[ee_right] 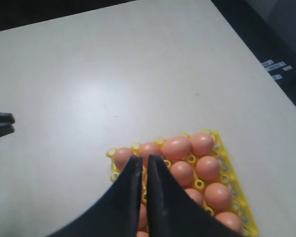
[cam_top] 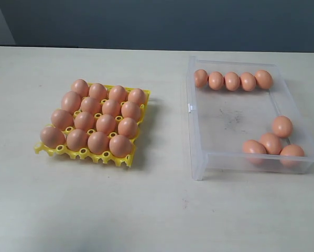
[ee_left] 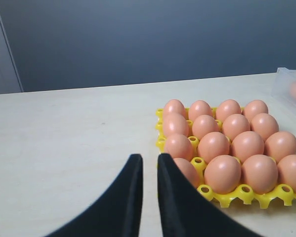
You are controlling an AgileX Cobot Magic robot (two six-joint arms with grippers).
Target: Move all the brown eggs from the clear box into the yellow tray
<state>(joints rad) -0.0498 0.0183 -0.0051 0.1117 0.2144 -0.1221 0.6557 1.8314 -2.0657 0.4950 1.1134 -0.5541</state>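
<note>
The yellow tray [cam_top: 83, 153] lies at the left of the table with a brown egg [cam_top: 97, 122] in every cup that shows. To its right, the clear box [cam_top: 198, 136] holds a row of brown eggs [cam_top: 231, 81] along its far wall. More eggs [cam_top: 272, 143] are clustered in its near right corner. Neither arm shows in the exterior view. My left gripper [ee_left: 148, 159] hovers beside the tray [ee_left: 246, 190], jaws nearly together and empty. My right gripper [ee_right: 144, 160] is moving high up, off to the side of the tray [ee_right: 222, 148] and its eggs [ee_right: 176, 147], shut on nothing.
A small white clip [cam_top: 190, 108] sits on the box wall facing the tray. The box's corner [ee_left: 288, 84] shows beyond the tray. The table edge [ee_right: 259, 64] drops to a dark floor. Bare tabletop surrounds the tray and the box.
</note>
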